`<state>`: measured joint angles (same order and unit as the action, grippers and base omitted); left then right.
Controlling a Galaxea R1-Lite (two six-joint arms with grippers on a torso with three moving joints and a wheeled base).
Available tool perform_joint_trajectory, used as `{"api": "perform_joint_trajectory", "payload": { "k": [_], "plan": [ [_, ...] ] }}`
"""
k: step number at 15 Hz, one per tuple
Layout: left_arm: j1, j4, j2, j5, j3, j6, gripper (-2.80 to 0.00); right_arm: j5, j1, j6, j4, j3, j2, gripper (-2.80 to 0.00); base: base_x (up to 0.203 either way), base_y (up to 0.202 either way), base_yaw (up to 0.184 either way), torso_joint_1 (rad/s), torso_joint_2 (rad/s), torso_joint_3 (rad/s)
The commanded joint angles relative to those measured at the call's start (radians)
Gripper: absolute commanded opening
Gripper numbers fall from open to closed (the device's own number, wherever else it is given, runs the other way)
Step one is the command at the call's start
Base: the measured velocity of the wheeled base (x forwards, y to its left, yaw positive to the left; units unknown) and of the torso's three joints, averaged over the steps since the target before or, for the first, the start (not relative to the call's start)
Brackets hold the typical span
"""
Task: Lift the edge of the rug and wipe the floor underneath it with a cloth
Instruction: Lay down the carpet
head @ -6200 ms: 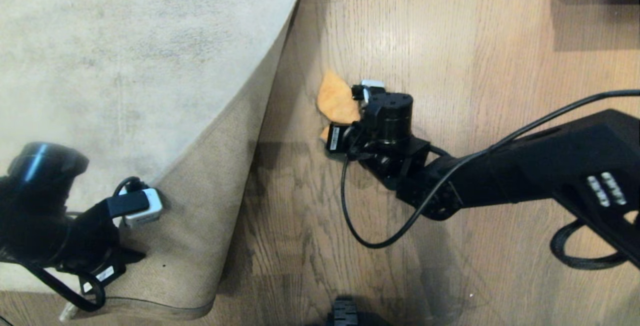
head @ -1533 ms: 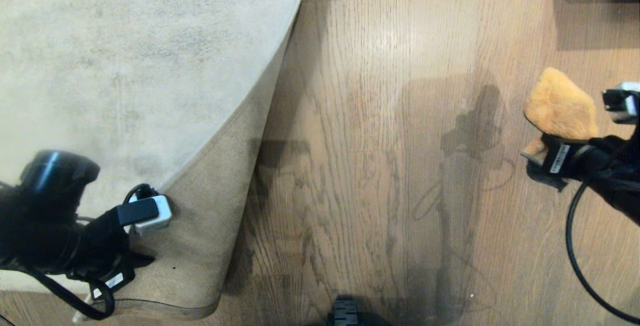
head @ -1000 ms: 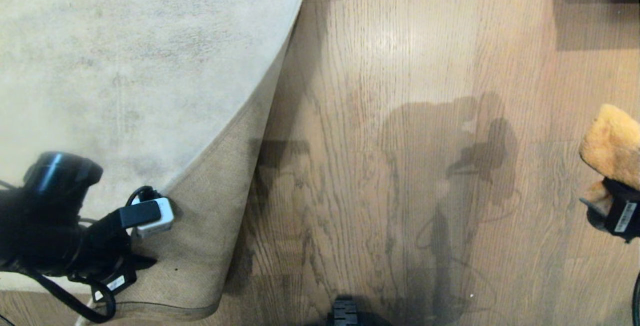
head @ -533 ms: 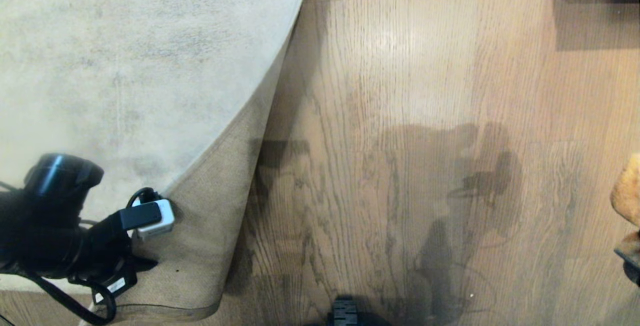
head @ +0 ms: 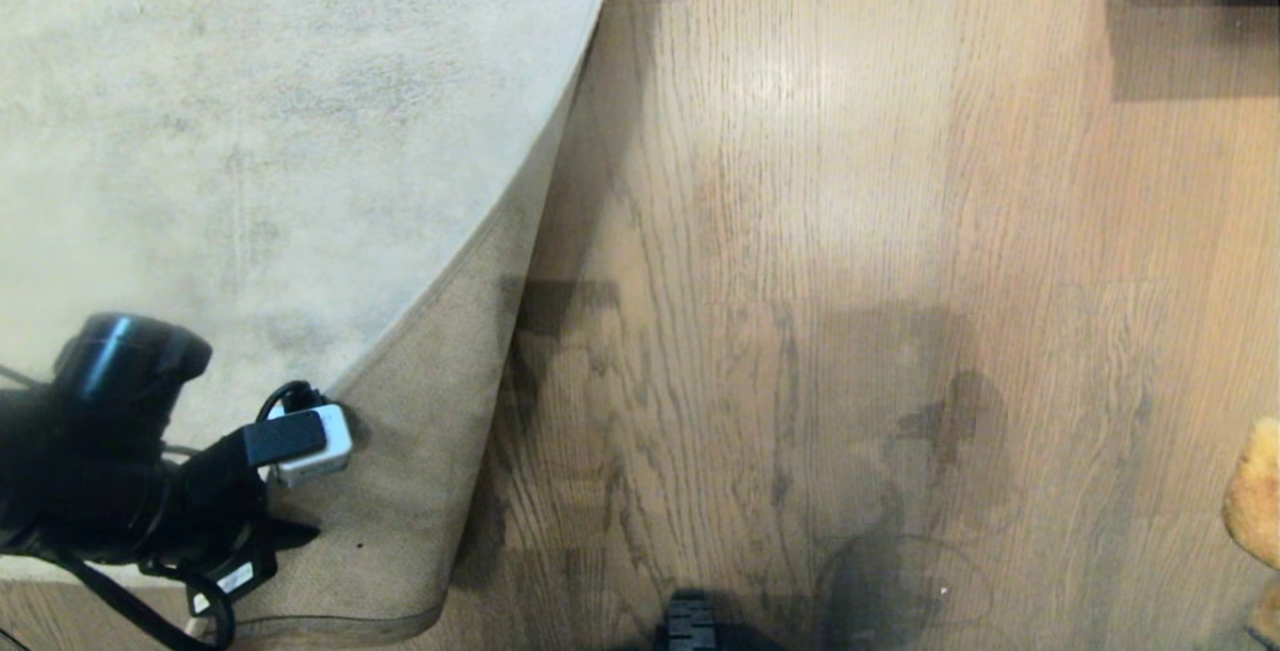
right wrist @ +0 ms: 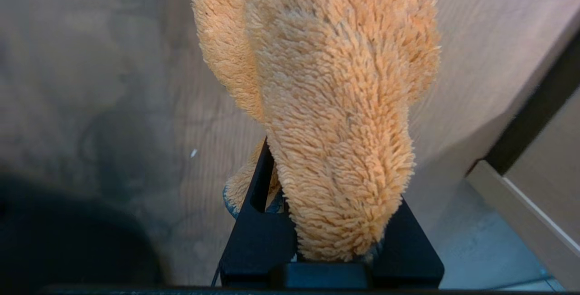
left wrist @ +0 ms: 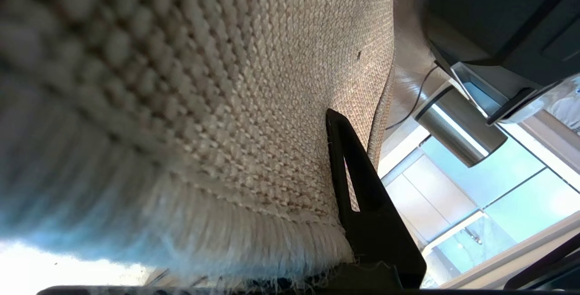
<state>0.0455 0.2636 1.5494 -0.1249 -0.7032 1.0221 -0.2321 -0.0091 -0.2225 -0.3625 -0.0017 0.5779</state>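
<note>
The rug edge (head: 400, 621) is held folded back over the rug's pale grey-beige pile at the lower left of the head view, so that a wedge of tan woven backing (head: 440, 411) is turned upward. In the left wrist view the same backing (left wrist: 217, 104) fills most of the picture, with a frayed fringe along its border. The left gripper (head: 275, 531) is seen at the fold, clamped tight on the rug edge; one black finger (left wrist: 358, 195) is pressed flat against the weave, and the other is hidden behind the fabric.

To the right of the fold the floor (head: 800, 231) is exposed: brown wood-grain planks with dark grain lines and a pale sheen near the top. A shadow is cast along the lifted border, and a darker, blotchy shadow is thrown on the planks lower down, toward the right.

The cloth (head: 1258, 501) is glimpsed only as a mustard-tan tuft at the right margin of the head view, well apart from the rug. In the right wrist view the cloth (right wrist: 335, 118) is shown as a fluffy roll standing up from the right gripper (right wrist: 331, 245), whose black jaws are closed around its lower end. It is held clear of the floor (right wrist: 113, 82), which is seen behind it. A dark strip and a pale board are visible at the far side of that view.
</note>
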Motion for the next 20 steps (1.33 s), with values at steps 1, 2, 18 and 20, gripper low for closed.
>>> {"api": "perform_joint_trajectory", "payload": {
  "k": [1,2,18,20],
  "plan": [
    [0.000,0.003,0.000,0.001,0.002,0.006,-2.80,0.035,0.001,-0.018,0.165,-0.006,-0.237,-2.80,0.000,0.000,0.000,0.000,0.00,0.000],
    [0.000,0.003,0.000,0.001,0.002,0.006,-2.80,0.064,0.001,-0.023,0.255,-0.019,-0.308,-2.80,0.000,0.000,0.000,0.000,0.00,0.000],
    [-0.016,-0.084,0.000,0.004,0.045,0.006,-2.80,0.306,0.006,0.097,0.528,-0.061,-0.578,-2.80,0.000,0.000,0.000,0.000,0.00,0.000],
    [-0.016,-0.084,0.001,0.004,0.047,0.006,-2.80,0.306,0.006,0.097,0.528,-0.061,-0.578,-2.80,0.000,0.000,0.000,0.000,0.00,0.000]
  ]
}}
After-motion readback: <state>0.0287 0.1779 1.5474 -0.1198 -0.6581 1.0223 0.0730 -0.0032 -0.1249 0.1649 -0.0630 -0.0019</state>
